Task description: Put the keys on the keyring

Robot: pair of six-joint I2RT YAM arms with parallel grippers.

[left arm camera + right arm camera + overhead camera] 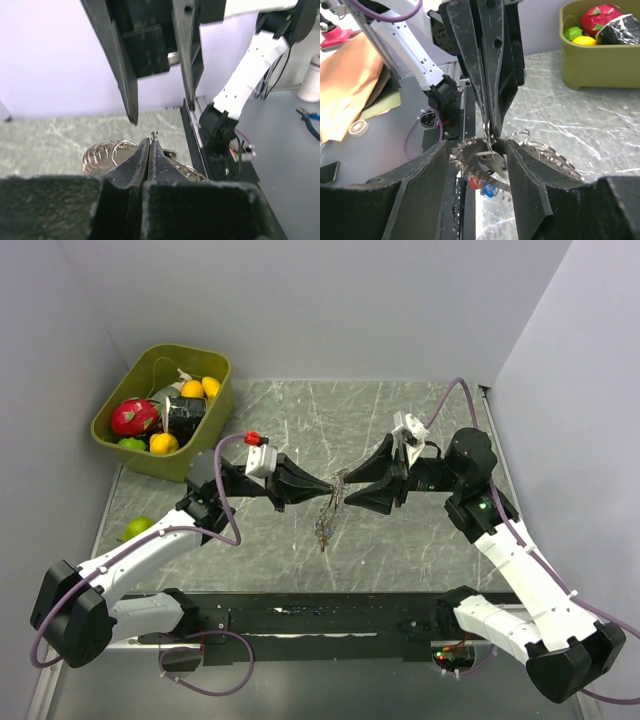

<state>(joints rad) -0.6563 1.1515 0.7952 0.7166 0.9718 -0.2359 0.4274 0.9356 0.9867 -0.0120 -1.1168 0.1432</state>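
The keyring (329, 515) hangs above the middle of the table between the two grippers, with silvery keys and loose rings dangling from it. My left gripper (327, 489) is shut on the ring's thin wire (154, 134). In the right wrist view its closed tips pinch the wire (487, 131) above the toothed bunch of silvery keys (470, 150). My right gripper (477, 147) is open, one jaw on each side of the bunch, not closed on it. Small keys with a red head (474, 182) and a blue head (489, 189) hang below the bunch. A cluster of spare rings (106, 151) hangs at the tips of my left fingers.
A green bin (218, 367) with fruit and a dark can stands at the back left; it also shows in the right wrist view (600, 65). A lime (137, 527) lies on the marble table near the left arm. A black rail (330, 618) runs along the near edge.
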